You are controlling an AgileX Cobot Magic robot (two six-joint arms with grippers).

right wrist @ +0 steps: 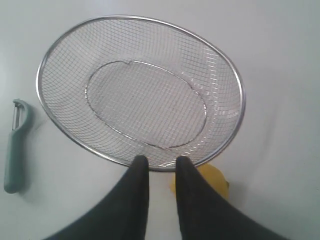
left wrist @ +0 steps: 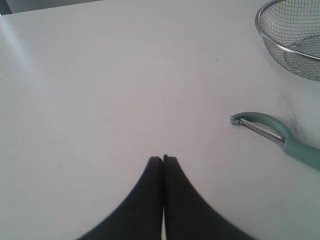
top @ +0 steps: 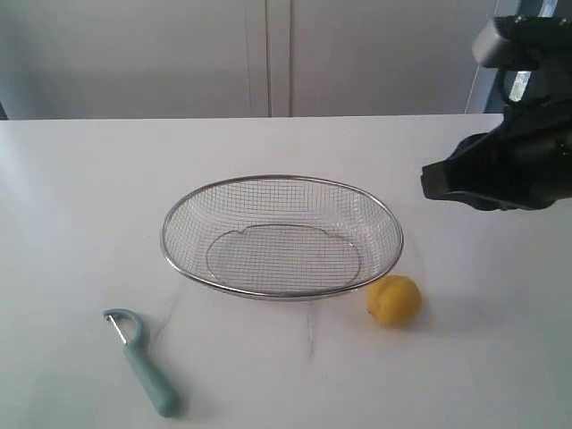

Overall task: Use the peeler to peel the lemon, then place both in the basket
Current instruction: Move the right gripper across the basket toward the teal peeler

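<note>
The left claw [left wrist: 163, 159] is shut, its two dark fingers pressed together with nothing between them. It hangs over bare table [left wrist: 100, 90]. Only the left wrist view shows this claw. The same view shows the looped head and the metal blade of the peeler [left wrist: 280, 135] near the claw but apart from it, and beyond the peeler an edge of the basket [left wrist: 295, 45].

The right claw [right wrist: 161, 161] stands narrowly open: a small gap is between its fingers and it holds nothing. In the right wrist view its fingertips [right wrist: 140, 162] lie over the near rim of the basket [right wrist: 145, 95], and the lemon [right wrist: 212, 177] is half hidden behind one finger. From this view I cannot tell how high the claw is. The exterior view answers this: the right arm [top: 509, 170] hovers above the table [top: 71, 223], at about 3 o'clock from the basket [top: 268, 292], touching nothing.

The exterior view gives the whole layout. The basket sits at the middle of the table with nothing in it. The lemon [top: 394, 300] rests on the table at about 4 o'clock from the basket, just beside the rim; whether they touch I cannot tell. The peeler [top: 143, 362] lies flat at about 7 o'clock from the basket, well apart from the lemon. The right wrist view also shows the peeler [right wrist: 15, 150] in its full length, the teal handle and the blade.
</note>
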